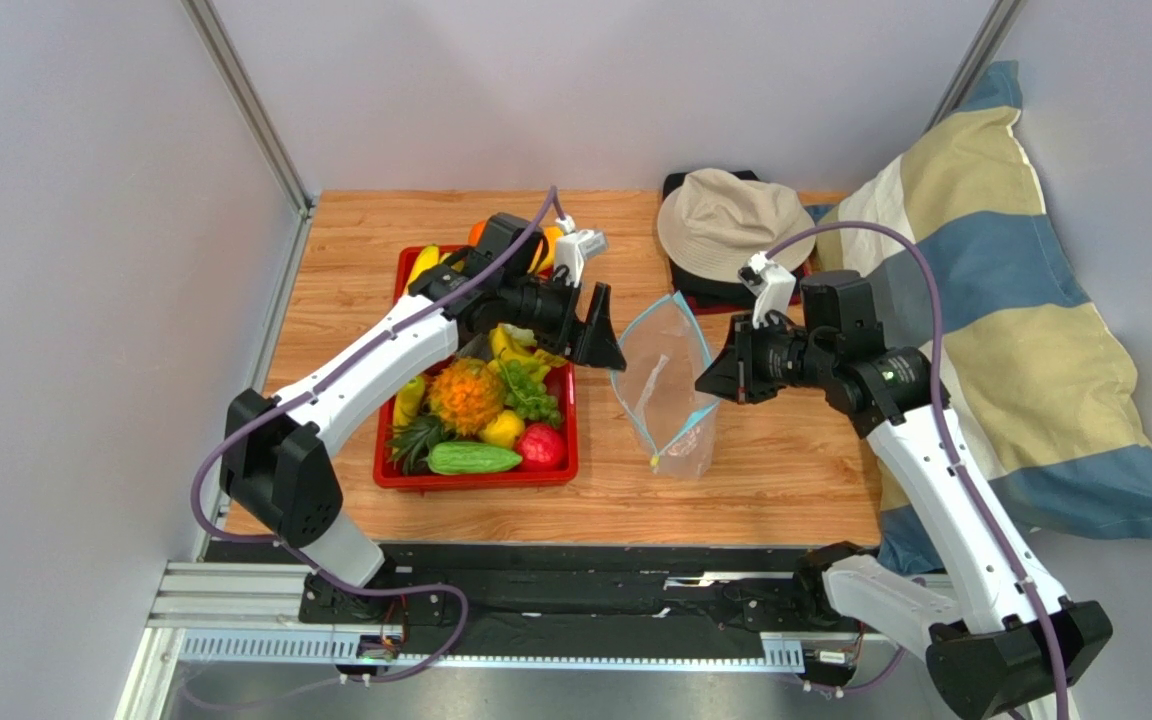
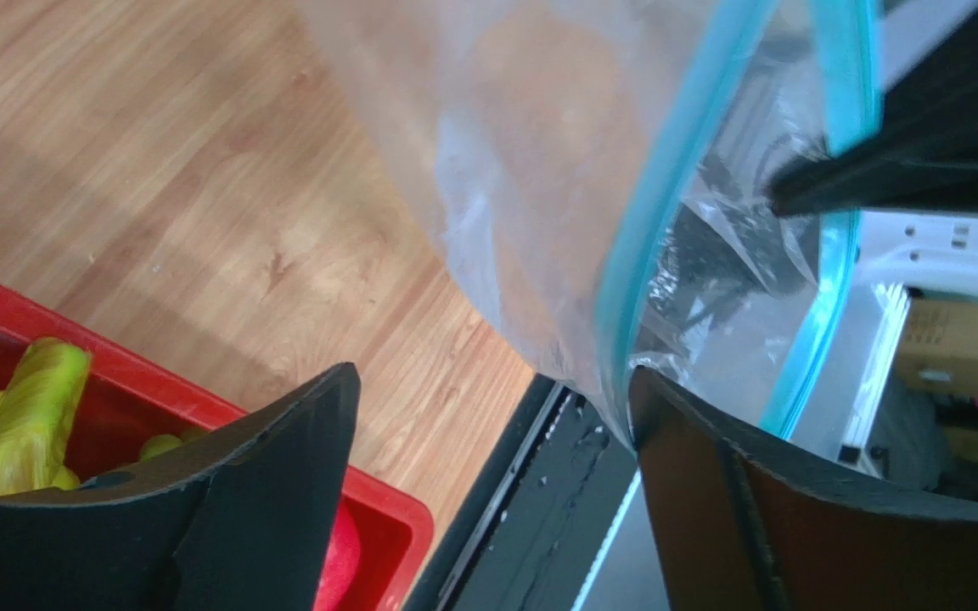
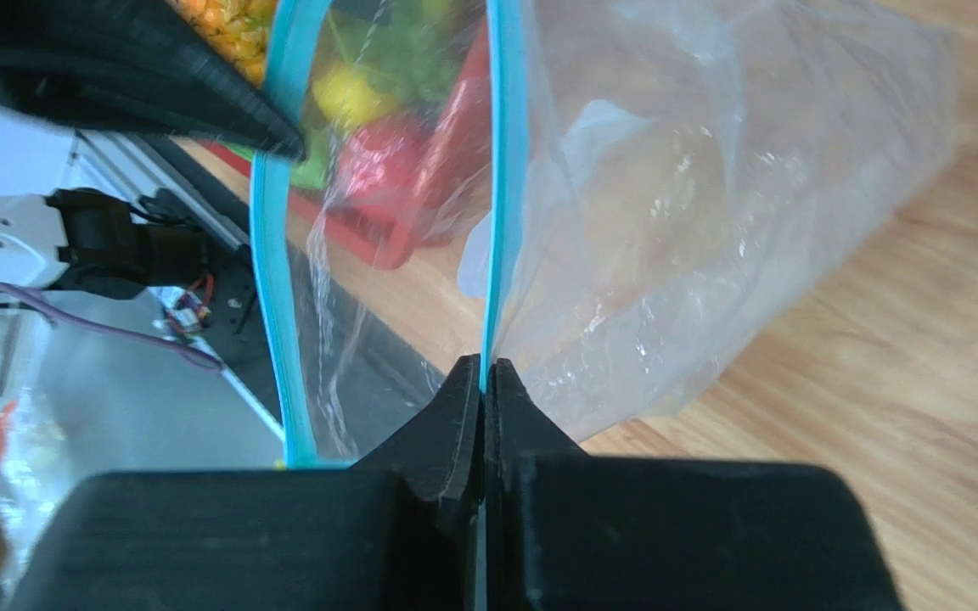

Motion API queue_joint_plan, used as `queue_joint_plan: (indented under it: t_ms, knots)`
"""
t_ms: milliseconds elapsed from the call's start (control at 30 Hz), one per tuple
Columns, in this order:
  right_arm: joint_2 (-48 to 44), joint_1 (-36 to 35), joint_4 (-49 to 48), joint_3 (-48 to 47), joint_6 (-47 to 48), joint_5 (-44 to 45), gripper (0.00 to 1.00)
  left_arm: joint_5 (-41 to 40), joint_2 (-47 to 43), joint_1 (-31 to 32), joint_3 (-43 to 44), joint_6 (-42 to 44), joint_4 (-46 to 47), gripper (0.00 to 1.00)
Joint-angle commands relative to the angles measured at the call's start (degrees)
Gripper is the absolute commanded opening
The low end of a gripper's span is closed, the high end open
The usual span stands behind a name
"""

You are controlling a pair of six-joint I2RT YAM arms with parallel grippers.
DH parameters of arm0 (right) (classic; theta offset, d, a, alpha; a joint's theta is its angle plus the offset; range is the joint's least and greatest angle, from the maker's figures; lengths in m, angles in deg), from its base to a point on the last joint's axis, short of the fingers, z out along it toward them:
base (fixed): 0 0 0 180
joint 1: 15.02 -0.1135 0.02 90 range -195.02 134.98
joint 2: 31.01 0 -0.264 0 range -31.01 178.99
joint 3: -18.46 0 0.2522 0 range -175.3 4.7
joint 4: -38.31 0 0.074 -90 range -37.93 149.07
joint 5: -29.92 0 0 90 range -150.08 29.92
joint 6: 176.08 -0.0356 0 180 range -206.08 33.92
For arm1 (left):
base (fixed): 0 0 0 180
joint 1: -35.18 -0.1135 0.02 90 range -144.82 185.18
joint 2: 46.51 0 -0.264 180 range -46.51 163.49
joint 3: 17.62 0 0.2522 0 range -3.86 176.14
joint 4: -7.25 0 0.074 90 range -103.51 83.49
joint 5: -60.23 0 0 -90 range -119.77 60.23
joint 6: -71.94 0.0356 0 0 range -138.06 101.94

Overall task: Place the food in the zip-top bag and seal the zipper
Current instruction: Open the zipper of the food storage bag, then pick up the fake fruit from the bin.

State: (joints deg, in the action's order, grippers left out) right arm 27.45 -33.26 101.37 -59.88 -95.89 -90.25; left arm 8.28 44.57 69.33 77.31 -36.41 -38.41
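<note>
The clear zip-top bag (image 1: pixel 668 393) hangs upright between my grippers, mouth spread open. My right gripper (image 1: pixel 705 375) is shut on one lip of the blue-green zipper (image 3: pixel 503 191), pinched at its tips (image 3: pixel 483 369). My left gripper (image 1: pixel 612 353) is open; in the left wrist view (image 2: pixel 494 395) its right finger (image 2: pixel 737 509) touches the other zipper lip (image 2: pixel 666 204). The bag (image 2: pixel 545 153) holds no food that I can see. The food lies in the red tray (image 1: pixel 387 450): orange pineapple (image 1: pixel 467 393), cucumber (image 1: pixel 473 459), red apple (image 1: pixel 540 446), lemon (image 1: pixel 503 429), grapes (image 1: pixel 530 393).
A beige hat (image 1: pixel 725 222) sits on a dark item at the back of the table. A striped pillow (image 1: pixel 988 300) lies along the right edge. Grey walls close off the left and back. A black rail (image 1: pixel 567 578) runs along the front edge.
</note>
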Motion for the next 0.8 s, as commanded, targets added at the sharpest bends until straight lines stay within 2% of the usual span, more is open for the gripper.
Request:
queue_joint_plan:
  t_ms: [0, 67, 167, 200, 267, 367, 400, 433, 533, 633, 767]
  knots:
    - [0.69, 0.05, -4.55, 1.12, -7.85, -4.27, 0.00, 4.58, -7.32, -0.75, 0.75, 11.13, -4.12, 0.99]
    - [1.13, 0.05, -7.44, 2.52, -11.63, -4.98, 0.00, 4.94, -10.57, -2.24, 0.84, 17.34, -6.58, 0.99]
    - [2.10, -0.04, -10.70, 3.49, -16.55, -5.25, 0.00, 1.88, -13.56, -3.47, 2.76, 28.76, -15.89, 0.99]
    - [2.97, -0.04, -11.41, 3.84, -17.35, -5.33, 0.00, -0.31, -14.18, -4.96, 3.64, 30.90, -20.87, 0.99]
    - [3.68, -0.04, -13.16, 4.37, -19.45, -5.33, 0.00, -0.78, -16.46, -7.51, 3.48, 33.80, -24.51, 0.98]
    - [4.82, -0.04, -15.19, 5.42, -21.39, -5.16, 0.00, -1.83, -23.48, -13.48, -2.48, 33.12, -25.23, 0.95]
    - [5.09, -0.04, -15.54, 5.86, -21.75, -5.68, 0.00, -0.35, -26.02, -16.54, -7.03, 33.64, -24.10, 0.94]
    - [5.61, -0.04, -15.81, 5.87, -21.84, -5.69, 0.00, -0.60, -31.27, -17.44, -9.34, 34.16, -23.56, 0.94]
    - [5.97, -0.04, -15.72, 5.60, -21.75, -5.42, 0.00, -1.13, -39.47, -21.39, -15.94, 39.16, -23.64, 0.93]
    - [5.88, -0.04, -15.64, 5.60, -21.23, -5.33, 0.00, -1.04, -40.99, -24.99, -18.76, 50.20, -30.75, 0.80]
    - [5.97, -0.04, -15.46, 5.95, -20.61, -5.07, 0.00, -4.28, -39.68, -29.23, -19.20, 53.85, -33.30, 0.74]
